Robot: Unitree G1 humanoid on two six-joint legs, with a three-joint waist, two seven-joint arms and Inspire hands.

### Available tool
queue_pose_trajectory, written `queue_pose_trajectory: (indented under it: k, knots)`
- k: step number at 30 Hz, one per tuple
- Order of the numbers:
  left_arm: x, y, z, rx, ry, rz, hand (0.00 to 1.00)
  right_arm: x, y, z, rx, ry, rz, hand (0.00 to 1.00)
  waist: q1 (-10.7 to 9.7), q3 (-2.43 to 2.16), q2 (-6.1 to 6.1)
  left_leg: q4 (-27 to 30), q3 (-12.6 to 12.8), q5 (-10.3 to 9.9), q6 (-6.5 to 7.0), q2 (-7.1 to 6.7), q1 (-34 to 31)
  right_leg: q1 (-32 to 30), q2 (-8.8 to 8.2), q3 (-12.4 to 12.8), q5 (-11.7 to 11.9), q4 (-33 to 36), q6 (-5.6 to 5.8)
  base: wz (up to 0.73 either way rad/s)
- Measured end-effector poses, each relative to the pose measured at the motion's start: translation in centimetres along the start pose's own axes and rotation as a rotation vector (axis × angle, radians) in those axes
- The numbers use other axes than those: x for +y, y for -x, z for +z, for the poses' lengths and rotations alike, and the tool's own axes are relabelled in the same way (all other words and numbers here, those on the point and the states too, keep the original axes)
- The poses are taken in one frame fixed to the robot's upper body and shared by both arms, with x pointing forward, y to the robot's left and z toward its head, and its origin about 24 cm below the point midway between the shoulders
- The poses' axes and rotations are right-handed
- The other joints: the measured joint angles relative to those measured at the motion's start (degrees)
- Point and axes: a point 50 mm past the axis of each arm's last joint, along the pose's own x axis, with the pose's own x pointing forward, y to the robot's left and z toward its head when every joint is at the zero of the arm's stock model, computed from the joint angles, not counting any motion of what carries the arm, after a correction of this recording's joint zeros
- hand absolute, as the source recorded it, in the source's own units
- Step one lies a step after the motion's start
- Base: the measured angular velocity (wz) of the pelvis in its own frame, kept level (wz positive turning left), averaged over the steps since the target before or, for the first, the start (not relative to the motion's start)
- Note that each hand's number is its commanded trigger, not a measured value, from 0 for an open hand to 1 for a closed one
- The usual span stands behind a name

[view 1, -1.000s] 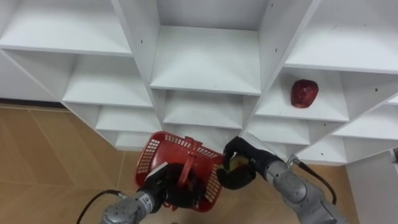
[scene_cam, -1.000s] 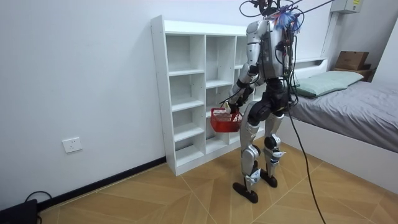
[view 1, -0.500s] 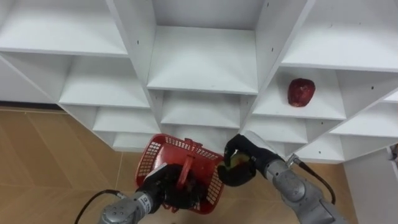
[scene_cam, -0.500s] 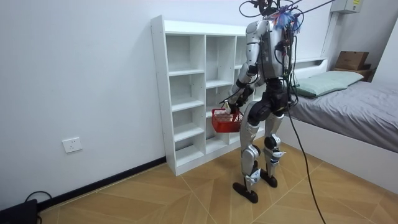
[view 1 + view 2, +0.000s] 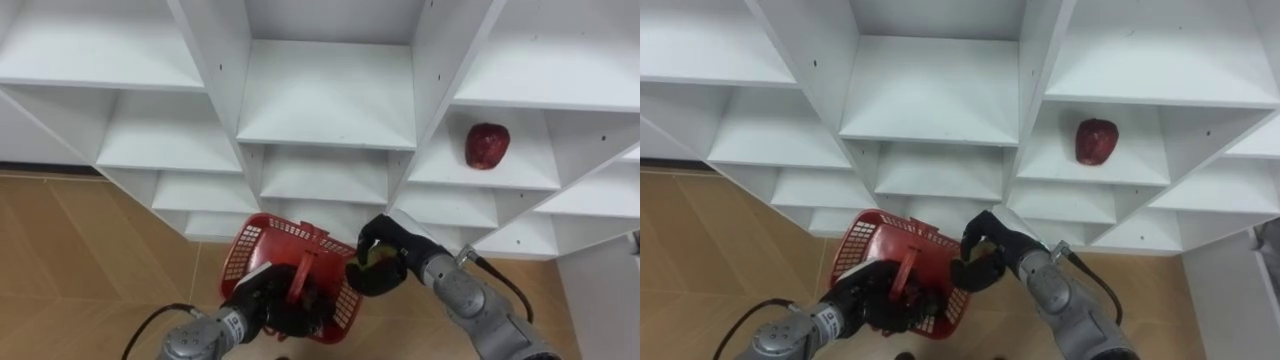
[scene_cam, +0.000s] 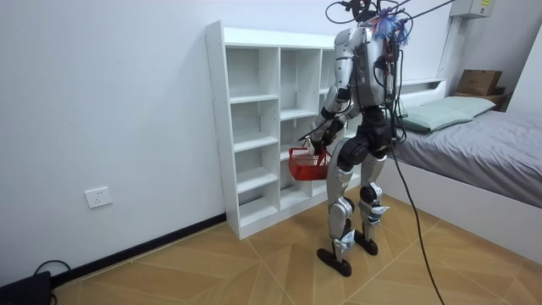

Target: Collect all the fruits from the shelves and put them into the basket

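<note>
No legible text, number or sign. White open-shelf closet (image 5: 330, 100) and red plastic mesh basket (image 5: 240, 250): blank. Brown cardboard box (image 6: 479, 81), 2 o'clock in room view: too small to tell.

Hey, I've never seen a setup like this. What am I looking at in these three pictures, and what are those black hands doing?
This is a two-legged humanoid robot standing in front of a white shelf. The room view comes from a camera standing some way off and takes in the whole robot. The two eye views come from a stereo camera on its head, looking down at its own arms, so they show nearly the same scene. The left robot hand grips the handle of a red basket. The right robot hand is curled round a greenish fruit at the basket's rim. A red apple lies on a board in the shelf's right column.
</note>
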Motion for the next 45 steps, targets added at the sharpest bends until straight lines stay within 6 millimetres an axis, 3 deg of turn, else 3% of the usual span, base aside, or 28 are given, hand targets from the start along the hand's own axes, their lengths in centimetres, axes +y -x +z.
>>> queue_pose_trajectory:
  k: [10,15,20,21,22,23,45]
  knots:
    - [-1.0,-0.4,-0.1,0.015,-0.025,-0.042,1.00,1.3,-0.4,1.2,-0.044,-0.047,0.066,1.00,0.0,-0.13,0.67,-0.2,0.1,0.0,-0.01,0.04,0.0,0.1,0.06,0.0,0.0,-0.3,-0.01,0.00]
    - [-1.7,-0.6,-0.2,0.017,-0.021,-0.060,1.00,1.4,-0.6,1.8,-0.066,-0.053,0.081,1.00,0.0,-0.14,1.60,-0.1,0.1,0.0,-0.02,0.11,0.2,0.1,0.07,0.0,0.0,0.1,-0.04,0.00]
    - [-1.9,-0.8,-0.2,0.019,-0.014,-0.064,1.00,1.4,-0.7,1.8,-0.063,-0.053,0.082,1.00,0.1,-0.12,1.68,0.3,0.3,0.0,-0.02,0.18,0.2,0.1,0.05,0.0,0.1,0.5,-0.08,0.00]
    - [-2.0,-0.8,-0.2,0.018,-0.013,-0.065,1.00,1.4,-0.6,1.8,-0.063,-0.053,0.082,0.95,0.1,-0.12,1.68,0.3,0.4,0.0,-0.02,0.22,0.2,0.1,0.05,0.1,0.1,0.5,-0.12,0.00]
    - [-2.0,-0.8,-0.2,0.018,-0.013,-0.065,1.00,1.4,-0.6,1.8,-0.063,-0.053,0.082,0.57,0.1,-0.12,1.68,0.4,0.4,0.0,-0.02,0.22,0.2,0.1,0.05,0.1,0.1,0.5,-0.13,0.00]
    - [-2.0,-0.8,-0.2,0.019,-0.012,-0.066,1.00,1.4,-0.7,1.8,-0.063,-0.053,0.082,0.00,0.1,-0.12,1.68,0.4,0.4,0.0,-0.02,0.24,0.2,0.1,0.07,0.1,0.1,0.5,-0.14,0.00]
    - [-1.9,-1.2,-0.1,0.033,-0.010,-0.038,1.00,1.9,-1.0,2.2,-0.067,-0.071,0.097,0.00,-0.1,-0.08,1.59,0.2,0.9,0.0,-0.03,0.28,0.5,0.1,0.13,0.7,0.1,0.5,-0.12,0.00]
